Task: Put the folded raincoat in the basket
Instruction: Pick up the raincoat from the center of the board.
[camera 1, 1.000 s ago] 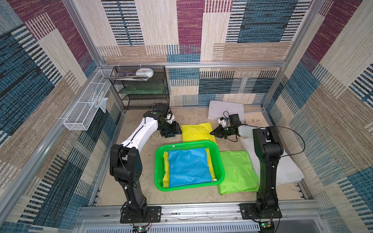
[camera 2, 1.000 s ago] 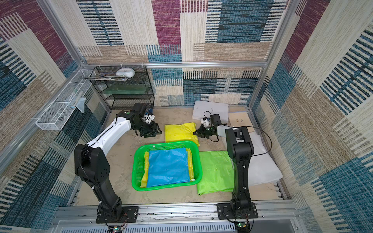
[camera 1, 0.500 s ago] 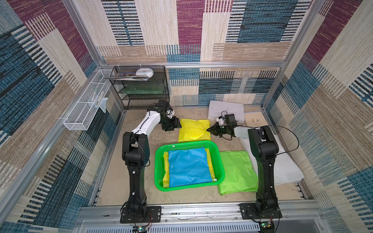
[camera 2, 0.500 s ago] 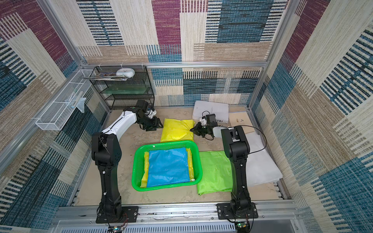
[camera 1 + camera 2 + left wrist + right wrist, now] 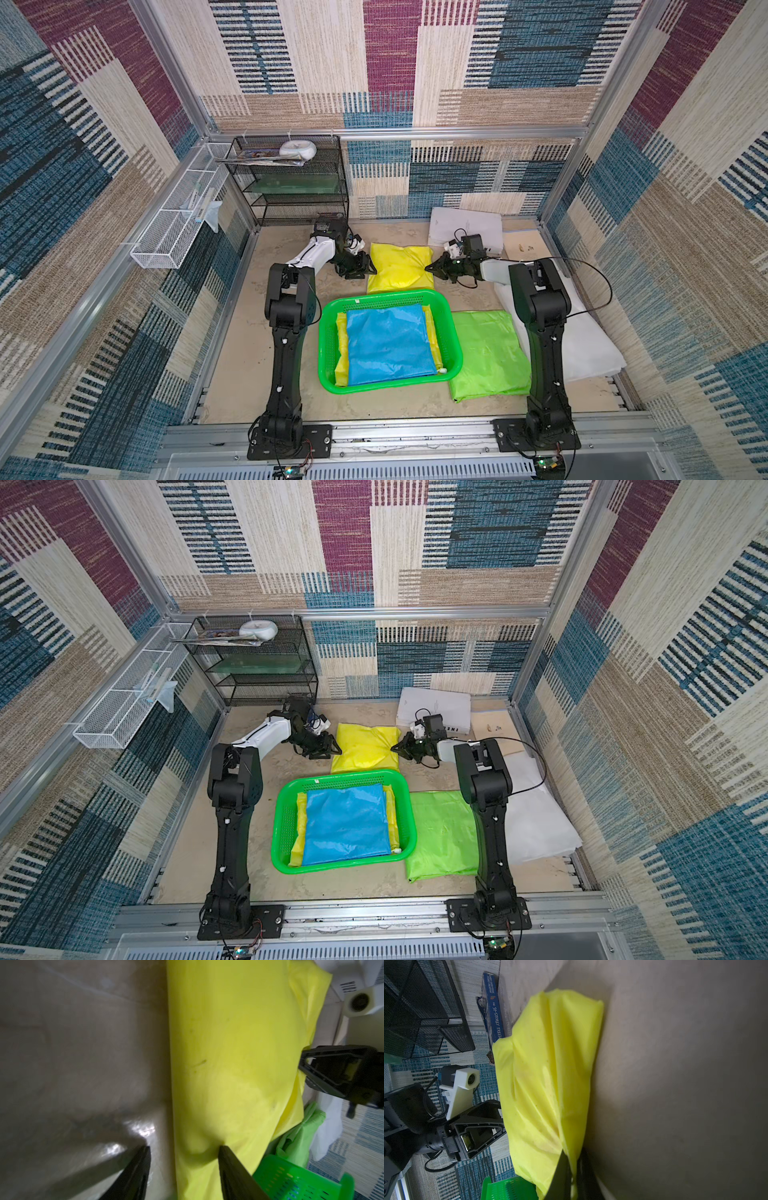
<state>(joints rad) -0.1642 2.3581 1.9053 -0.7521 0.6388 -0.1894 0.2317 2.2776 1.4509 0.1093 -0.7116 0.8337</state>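
Yellow folded raincoat (image 5: 399,268) is lying flat on the table (image 5: 266,361) just behind the green basket (image 5: 328,332), long axis running roughly hand to hand. Right hand (image 5: 572,1159) is clamping one edge; left hand (image 5: 184,1148) is sitting apart, straddling the opposite edge.

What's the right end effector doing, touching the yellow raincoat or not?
Touching. The right wrist view shows the right end effector shut, with a fold of the yellow raincoat pinched between its jaws.
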